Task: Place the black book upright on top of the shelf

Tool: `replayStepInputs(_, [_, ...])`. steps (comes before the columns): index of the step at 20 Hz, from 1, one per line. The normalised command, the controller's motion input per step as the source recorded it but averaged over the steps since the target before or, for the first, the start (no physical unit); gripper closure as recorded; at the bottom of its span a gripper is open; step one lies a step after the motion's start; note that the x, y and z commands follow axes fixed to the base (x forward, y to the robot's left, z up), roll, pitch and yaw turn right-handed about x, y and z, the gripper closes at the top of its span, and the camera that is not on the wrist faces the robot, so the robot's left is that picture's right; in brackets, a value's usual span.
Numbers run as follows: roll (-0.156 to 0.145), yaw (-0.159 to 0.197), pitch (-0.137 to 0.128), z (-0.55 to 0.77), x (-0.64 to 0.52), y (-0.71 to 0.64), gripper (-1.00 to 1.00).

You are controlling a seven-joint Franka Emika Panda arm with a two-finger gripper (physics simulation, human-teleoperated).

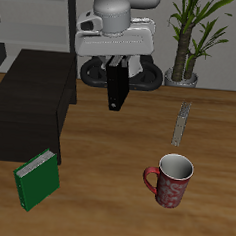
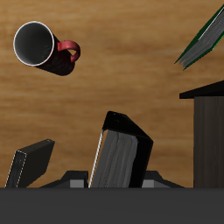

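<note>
My gripper [image 1: 118, 70] is shut on the black book [image 1: 116, 87], which hangs below the fingers, raised above the wooden table and about upright. In the wrist view the black book [image 2: 121, 155] shows its dark cover and white page edges between the fingers. The shelf [image 1: 31, 105], a low matte black cabinet with a flat top, stands beside the held book, and the book is not over its top. One corner of the shelf [image 2: 208, 122] shows in the wrist view.
A green book [image 1: 35, 180] stands near the table's front edge, before the shelf; it also shows in the wrist view [image 2: 203, 42]. A red mug [image 1: 171, 180] stands on the table, seen too in the wrist view [image 2: 42, 47]. A grey-white rack [image 1: 182, 122] and a potted plant [image 1: 189, 35] stand farther back.
</note>
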Motion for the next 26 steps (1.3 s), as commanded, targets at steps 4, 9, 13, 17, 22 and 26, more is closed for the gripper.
replayStepInputs(4, [0.03,0.048,-0.022,0.37,-0.2,-0.33,1.0])
replayStepInputs(9, [-0.025,0.041,-0.012,0.24,-0.06,-0.49,1.0])
replayStepInputs(13, [0.014,0.023,-0.026,0.21,-0.07,-0.47,1.0])
replayStepInputs(17, [-0.029,0.021,-0.04,0.21,-0.07,-0.43,1.0])
replayStepInputs(22, [-0.026,-0.001,-0.022,0.2,-0.07,-0.33,1.0])
replayStepInputs(26, [-0.005,-0.015,-0.003,0.2,-0.1,-0.36,1.0])
